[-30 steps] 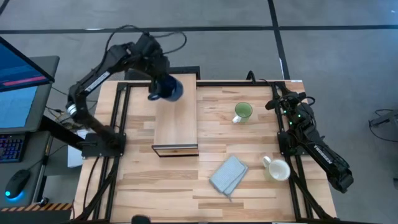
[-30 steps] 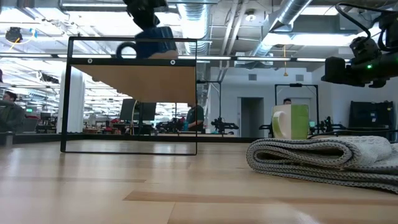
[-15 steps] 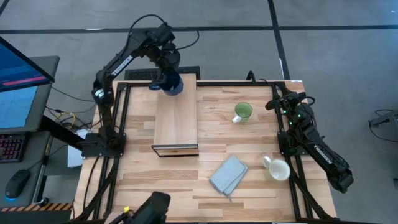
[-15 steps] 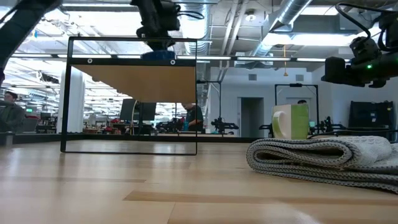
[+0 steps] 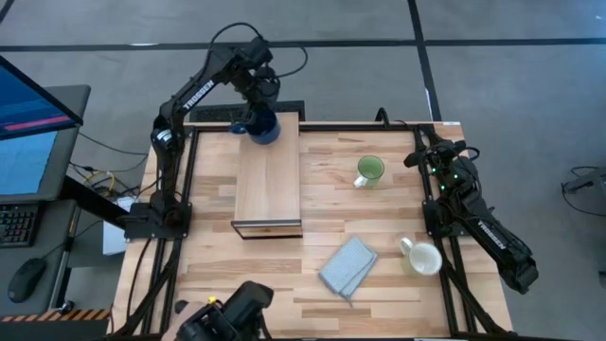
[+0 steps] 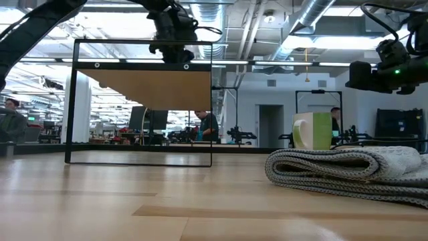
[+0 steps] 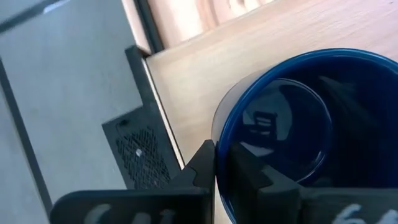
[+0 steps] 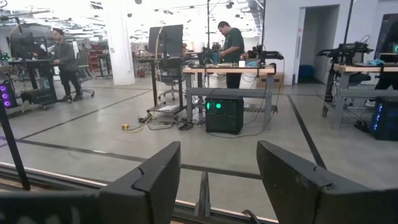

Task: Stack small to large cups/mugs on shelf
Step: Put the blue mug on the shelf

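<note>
Dark blue mug (image 5: 263, 127) is held clamped at its rim by left gripper (image 7: 221, 163) over shelf (image 5: 269, 185); it should be seated flat before release; right gripper (image 8: 217, 177) is parked with fingers apart

The wooden table (image 5: 208, 275) carries the long shelf (image 5: 268, 189) standing left of centre, its dark opening facing the near edge. A green mug (image 5: 368, 170) sits to the shelf's right, well apart from it. A folded grey-blue cloth (image 5: 347, 266) lies nearer the front, with a white mug (image 5: 422, 258) just beside it by the right edge.
</note>
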Robot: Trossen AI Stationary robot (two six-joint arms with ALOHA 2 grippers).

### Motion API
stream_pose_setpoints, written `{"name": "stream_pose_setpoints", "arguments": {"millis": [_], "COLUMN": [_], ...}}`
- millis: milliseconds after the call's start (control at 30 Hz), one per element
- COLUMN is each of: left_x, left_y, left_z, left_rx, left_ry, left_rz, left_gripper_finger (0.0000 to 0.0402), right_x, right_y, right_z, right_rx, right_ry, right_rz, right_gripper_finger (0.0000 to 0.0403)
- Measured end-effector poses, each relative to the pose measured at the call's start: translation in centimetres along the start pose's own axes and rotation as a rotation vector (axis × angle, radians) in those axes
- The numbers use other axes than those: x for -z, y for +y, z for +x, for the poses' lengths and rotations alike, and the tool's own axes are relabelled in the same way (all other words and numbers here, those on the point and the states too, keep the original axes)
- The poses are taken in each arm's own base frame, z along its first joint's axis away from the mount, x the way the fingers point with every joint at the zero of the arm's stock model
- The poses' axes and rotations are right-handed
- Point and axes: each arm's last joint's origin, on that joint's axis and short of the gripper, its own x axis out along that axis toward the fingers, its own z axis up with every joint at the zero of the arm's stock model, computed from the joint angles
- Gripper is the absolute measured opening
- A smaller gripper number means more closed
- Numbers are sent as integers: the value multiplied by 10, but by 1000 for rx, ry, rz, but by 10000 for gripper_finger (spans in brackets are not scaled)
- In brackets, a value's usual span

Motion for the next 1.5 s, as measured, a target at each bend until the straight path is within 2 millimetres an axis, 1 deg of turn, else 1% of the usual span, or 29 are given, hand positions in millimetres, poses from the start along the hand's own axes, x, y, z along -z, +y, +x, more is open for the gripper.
{"name": "stream_pose_setpoints", "arguments": {"millis": [233,367,567,733,867,1400,1500], "left_x": [-4,-5,-6,-10,-11,-15,-15], "left_y": [-1,-1,2,2,3,6,7], "left_z": [2,3,13,15,18,18,18], "left_rx": [8,4,6,-13,-20,-63,-79], "left_ry": [-17,-15,10,33,44,29,35], "left_rz": [13,1,-17,-11,-4,-3,-29], "left_gripper_finger": [7,23,26,23,32,38,38], "right_x": [0,0,0,0,0,9,11], "right_y": [0,0,0,0,0,2,2], "right_z": [0,0,0,0,0,6,7], "right_rx": [0,0,0,0,0,-5,-6], "right_ry": [0,0,0,1,4,111,127], "right_rz": [0,0,0,-1,-25,-55,-59], "right_gripper_finger": [235,235,235,235,235,235,235]}}
